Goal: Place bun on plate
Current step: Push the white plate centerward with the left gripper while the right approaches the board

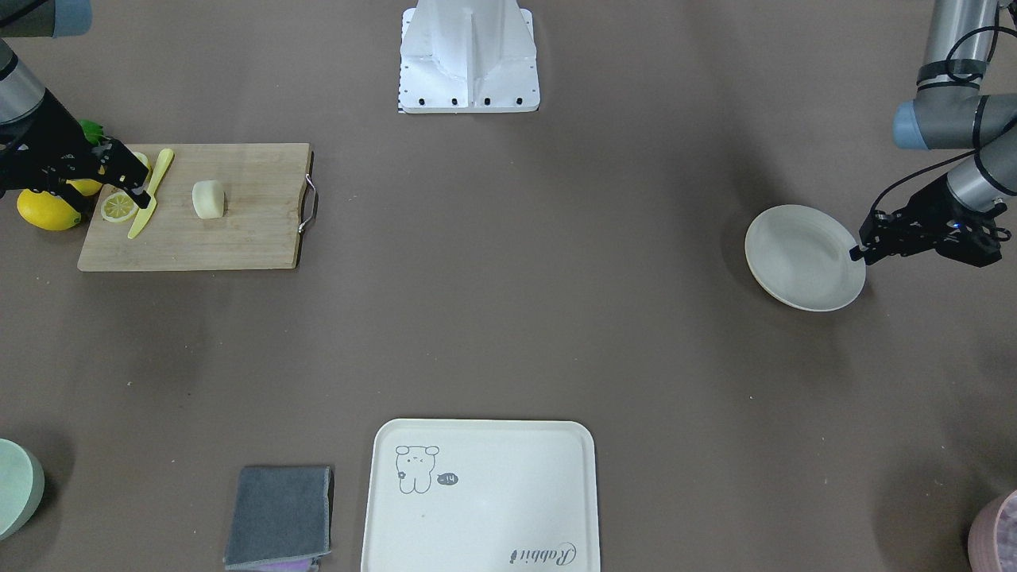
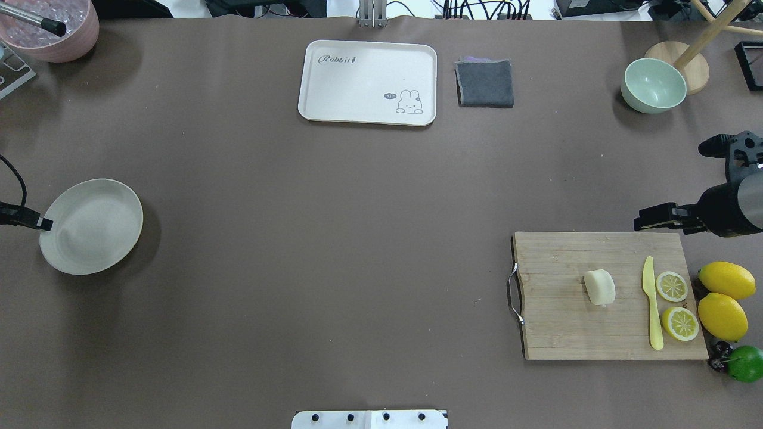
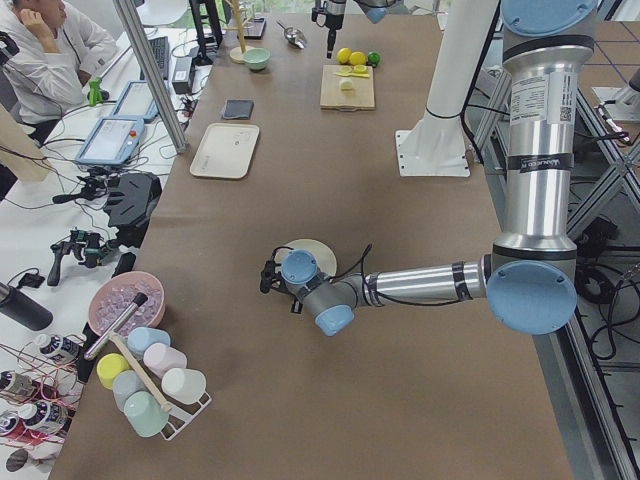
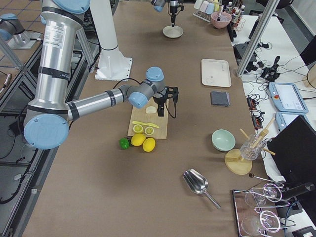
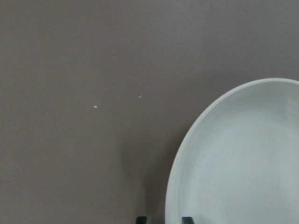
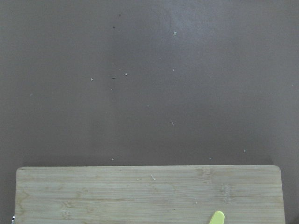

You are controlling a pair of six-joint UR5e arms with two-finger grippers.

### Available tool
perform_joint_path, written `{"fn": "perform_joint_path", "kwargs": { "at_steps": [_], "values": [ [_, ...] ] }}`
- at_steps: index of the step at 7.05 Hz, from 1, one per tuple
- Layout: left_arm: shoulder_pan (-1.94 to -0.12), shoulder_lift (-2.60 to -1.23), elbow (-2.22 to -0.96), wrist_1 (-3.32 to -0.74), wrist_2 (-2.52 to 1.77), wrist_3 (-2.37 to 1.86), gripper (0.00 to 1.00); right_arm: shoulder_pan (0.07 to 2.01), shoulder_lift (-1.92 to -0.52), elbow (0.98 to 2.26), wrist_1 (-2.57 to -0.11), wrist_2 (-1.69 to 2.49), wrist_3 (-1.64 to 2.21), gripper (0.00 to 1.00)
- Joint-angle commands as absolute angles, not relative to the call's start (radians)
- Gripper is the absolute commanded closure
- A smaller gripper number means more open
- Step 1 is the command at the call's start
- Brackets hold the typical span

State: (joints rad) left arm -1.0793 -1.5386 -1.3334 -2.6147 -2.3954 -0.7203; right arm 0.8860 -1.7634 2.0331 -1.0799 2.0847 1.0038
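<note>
Hovering over the board's (image 2: 554, 325) far edge: right gripper (image 2: 648, 218), jaws parted, empty. Bun (image 2: 599, 286) sits on the board, robot-ward and slightly inward of that gripper, long axis roughly near–far. Right arm is much the nearer. Left gripper (image 2: 43, 224) parted astride the plate (image 2: 95, 229) rim, well apart from the bun.

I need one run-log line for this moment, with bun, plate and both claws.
bun: on cutting board, untouched | plate: empty | left claw: at plate rim, grip unclear | right claw: open, above cutting board near knife
</note>
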Motion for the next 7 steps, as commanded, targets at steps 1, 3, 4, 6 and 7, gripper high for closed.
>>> {"fn": "perform_joint_path", "kwargs": {
  "at_steps": [1,3,4,6,7],
  "values": [
    [-1.078,-1.54,-1.341,-2.638,-2.401,-0.761,1.0,0.887,-1.764,2.036,-1.08,2.085,1.003,0.0],
    [-1.078,-1.558,-1.424,-2.675,-2.405,-0.976,1.0,0.887,-1.763,2.037,-1.08,2.085,1.003,0.0],
    [-1.063,-1.578,-1.475,-2.669,-2.402,-1.065,1.0,0.885,-1.763,2.037,-1.08,2.085,1.003,0.0],
    [-0.953,-1.716,-1.502,-2.663,-2.36,-1.275,1.0,0.885,-1.761,2.037,-1.08,2.085,1.005,0.0],
    [-0.863,-1.77,-1.506,-2.654,-2.28,-1.36,1.0,0.882,-1.759,2.037,-1.08,2.083,1.006,0.0]
  ]
}}
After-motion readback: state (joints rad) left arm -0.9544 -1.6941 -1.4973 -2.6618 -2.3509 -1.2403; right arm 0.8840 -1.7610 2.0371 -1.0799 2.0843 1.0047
